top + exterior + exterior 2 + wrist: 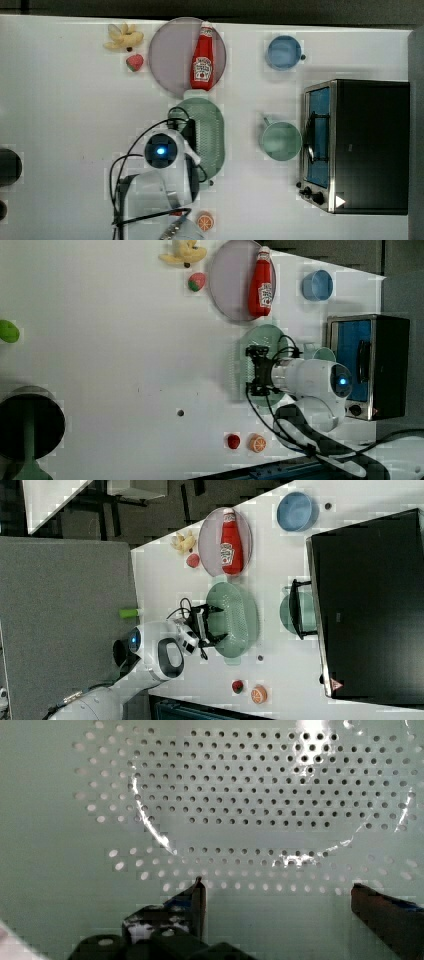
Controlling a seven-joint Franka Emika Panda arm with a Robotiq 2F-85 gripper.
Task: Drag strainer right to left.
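One gripper [277, 892] hangs directly over the strainer [209, 134], its two dark fingers spread wide apart with nothing between them — released, not yet grasping; in the wrist view the perforated floor of the bowl lies just beyond the fingertips [199, 887], so the fingers appear to be inside or just above the bowl rather than beside it, though whether they touch the plastic cannot be told. The strainer lies near the middle of the white table [70, 130]; in the top view its long axis runs up and down the picture, and the arm covers its left portion; in the right view the gripper [212, 625] reaches over the strainer's [240, 620] left rim. One end of the strainer sits just beside the lilac plate [167, 55], which carries a ketchup bottle [202, 57]; in the top view a mint-green mug [280, 141] stands to its right, between it and a toaster oven [360, 145]. The top view's left holds open table, so a sideways drag that way looks unobstructed — a judgement, not something seen. The strainer is a pale mint-green oval of glossy plastic, dotted with rows of small holes, with a small tab handle at its end, and it is larger than the mug.
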